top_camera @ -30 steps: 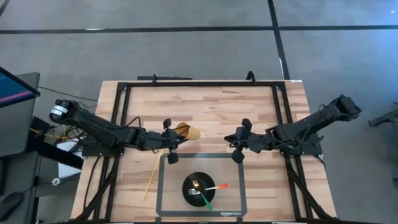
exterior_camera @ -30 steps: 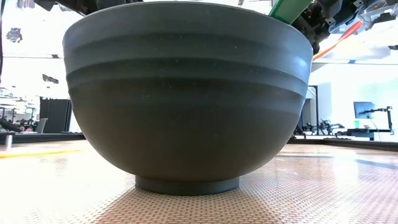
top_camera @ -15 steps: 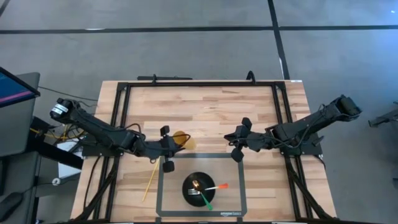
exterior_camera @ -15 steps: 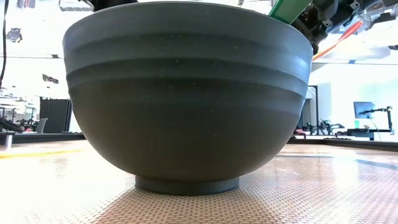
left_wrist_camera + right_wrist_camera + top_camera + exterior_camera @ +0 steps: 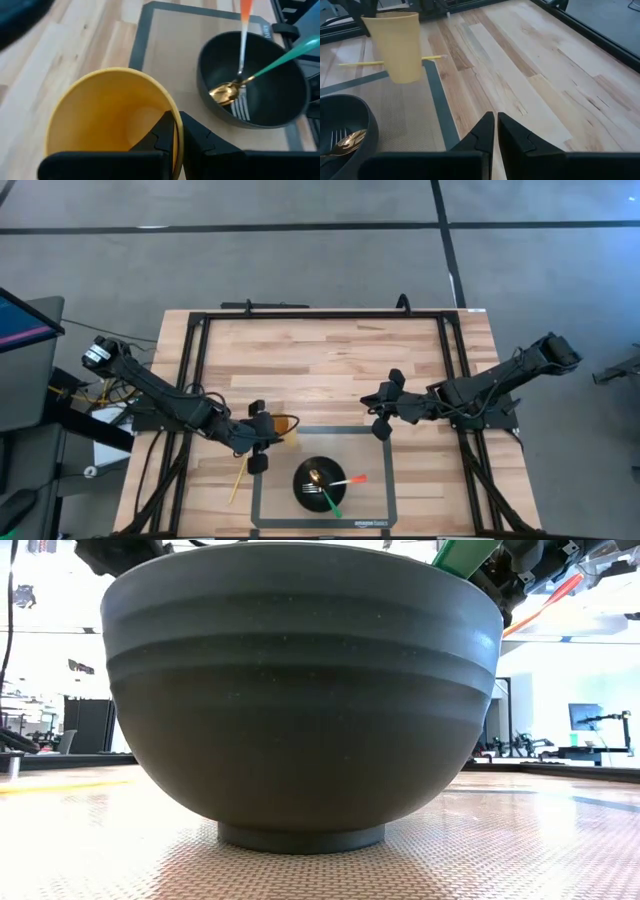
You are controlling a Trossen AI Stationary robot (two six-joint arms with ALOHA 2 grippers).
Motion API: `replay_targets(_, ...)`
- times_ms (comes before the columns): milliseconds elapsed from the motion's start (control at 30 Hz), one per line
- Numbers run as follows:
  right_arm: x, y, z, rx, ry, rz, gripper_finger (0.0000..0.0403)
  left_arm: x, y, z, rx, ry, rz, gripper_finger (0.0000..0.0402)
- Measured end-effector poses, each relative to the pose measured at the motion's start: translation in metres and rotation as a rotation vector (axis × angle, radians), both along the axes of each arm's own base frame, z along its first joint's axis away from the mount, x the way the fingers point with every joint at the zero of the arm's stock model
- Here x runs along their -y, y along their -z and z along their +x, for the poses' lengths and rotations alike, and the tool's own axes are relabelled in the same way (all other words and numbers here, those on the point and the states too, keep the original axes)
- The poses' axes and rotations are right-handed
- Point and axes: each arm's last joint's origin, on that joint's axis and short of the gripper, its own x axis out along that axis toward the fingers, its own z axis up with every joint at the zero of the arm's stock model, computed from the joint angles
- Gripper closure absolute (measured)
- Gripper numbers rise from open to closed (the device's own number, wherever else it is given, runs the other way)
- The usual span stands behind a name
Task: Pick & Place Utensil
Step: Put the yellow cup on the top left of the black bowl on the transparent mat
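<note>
Moved: my left gripper [image 5: 256,435], pinching cup [image 5: 284,425], nearer bowl [image 5: 322,483]. Utensils in bowl; straw [image 5: 240,473] remains beside mat.

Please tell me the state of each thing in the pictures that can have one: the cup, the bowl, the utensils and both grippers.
Yellow cup: empty, held by its rim, off the table.
Left gripper: shut on the cup's rim.
Right gripper: shut, holding nothing, above the wood.
Black bowl: upright on the mat, holding utensils.
Gold spoon: lying in the bowl.
Fork: lying in the bowl.
Yellow stick: flat on the table.

held cup [image 5: 284,424] beside bowl [image 5: 322,483], far tabletop [image 5: 330,350] open
</note>
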Motion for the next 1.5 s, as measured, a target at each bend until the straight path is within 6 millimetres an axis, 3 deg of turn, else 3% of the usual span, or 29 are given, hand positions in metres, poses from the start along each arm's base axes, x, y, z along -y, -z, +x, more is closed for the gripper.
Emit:
replay_targets(367, 0.0, 0.0, 0.0, 0.0, 0.0, 0.0, 0.0386, 0.008, 0.003, -0.006, -0.028, -0.02, -0.05, 0.0386)
replay_targets(700, 0.0, 0.0, 0.0, -0.001, -0.002, 0.0, 0.0386, 0.015, 0.033, 0.004, -0.158, -0.027, -0.018, 0.0386)
replay_targets(967, 0.0, 0.0, 0.0, 0.0, -0.002, 0.0, 0.0386, 0.017, 0.038, 0.007, -0.163, -0.052, -0.03, 0.0385)
replay_targets(1500, 0.0, 0.0, 0.0, 0.0, -0.002, 0.0, 0.0386, 0.019, 0.04, 0.007, -0.182, -0.036, -0.094, 0.0289)
